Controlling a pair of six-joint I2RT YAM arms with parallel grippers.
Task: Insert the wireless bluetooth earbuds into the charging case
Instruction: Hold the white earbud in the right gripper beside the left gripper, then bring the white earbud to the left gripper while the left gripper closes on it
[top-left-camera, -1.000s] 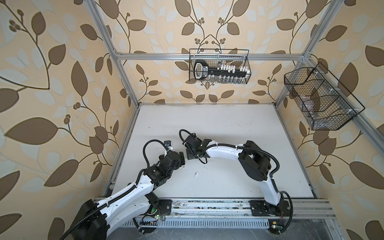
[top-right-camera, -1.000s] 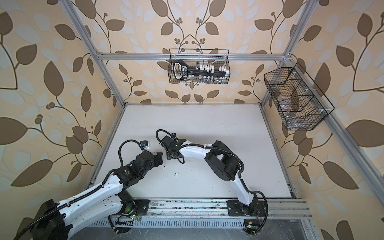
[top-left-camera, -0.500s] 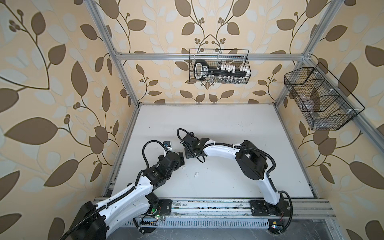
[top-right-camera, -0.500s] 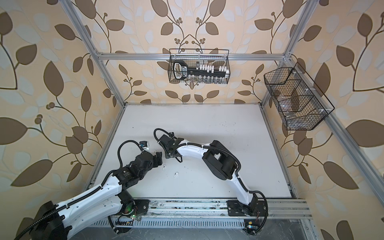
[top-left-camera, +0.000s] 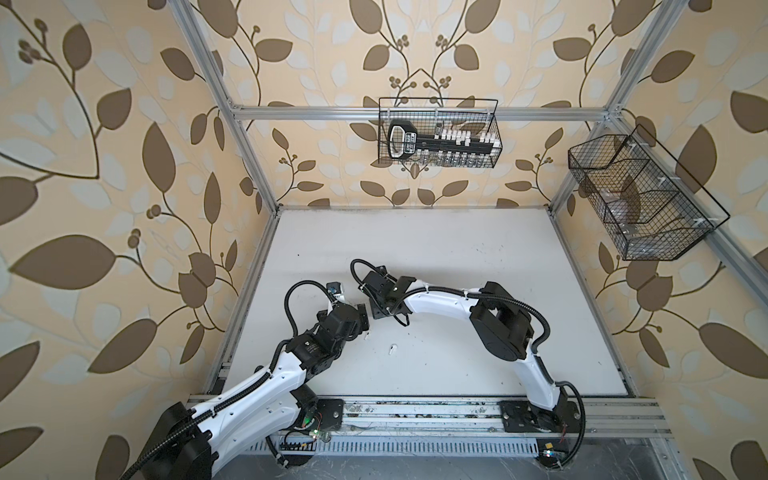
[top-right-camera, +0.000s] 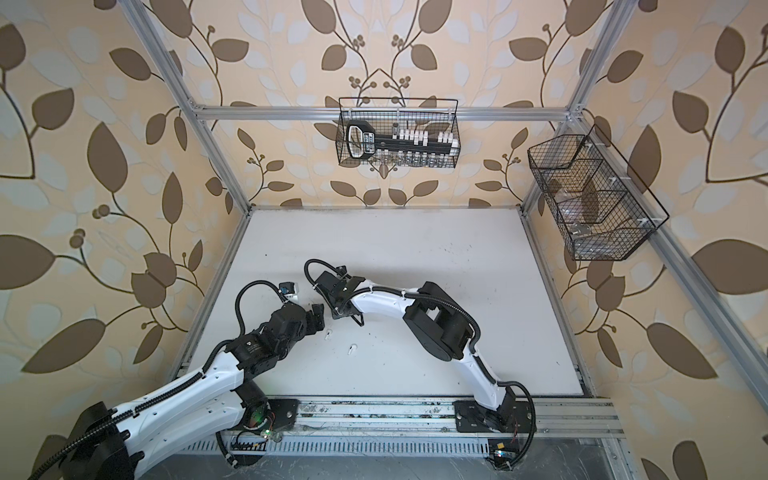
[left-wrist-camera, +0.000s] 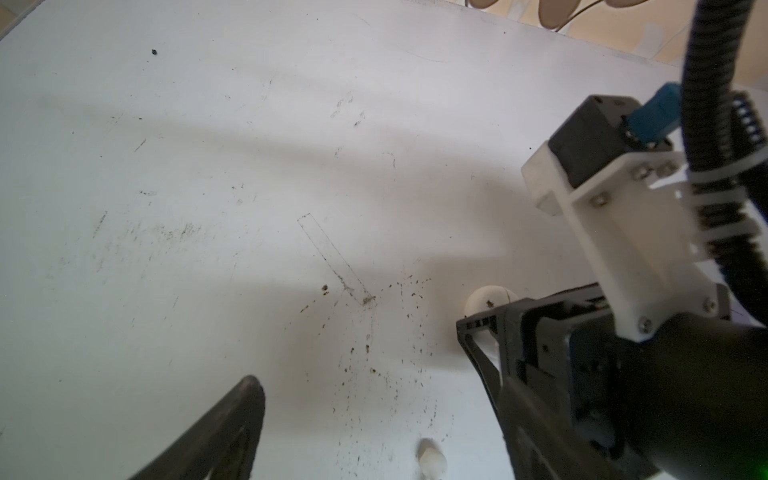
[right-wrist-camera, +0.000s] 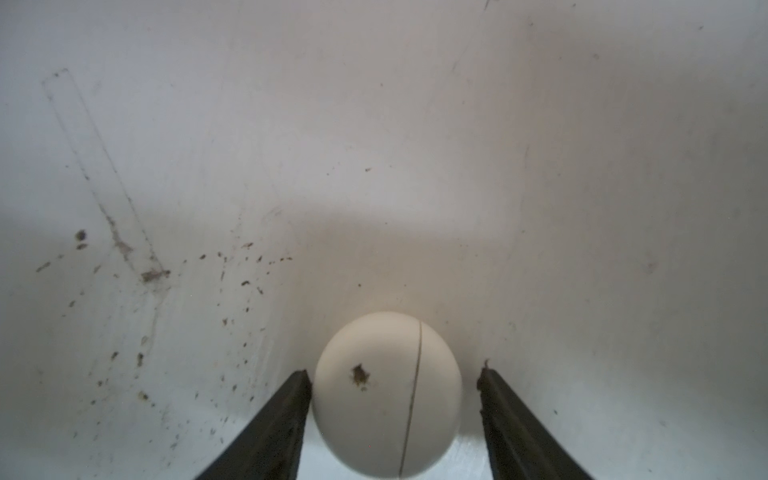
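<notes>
The round cream plastic charging case (right-wrist-camera: 386, 399) lies between the jaws of the released right end effector (right-wrist-camera: 395, 372), touching one, seam running parallel.

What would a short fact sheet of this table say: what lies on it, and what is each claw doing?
Table: white, scuffed
Case: round, white, looks shut, on the table
Earbuds: two white, loose on the table, outside the case
Right claw: open, straddling the case; one finger touching it, a gap at the other
Left claw: open, nothing seen in it, close to the right claw
</notes>
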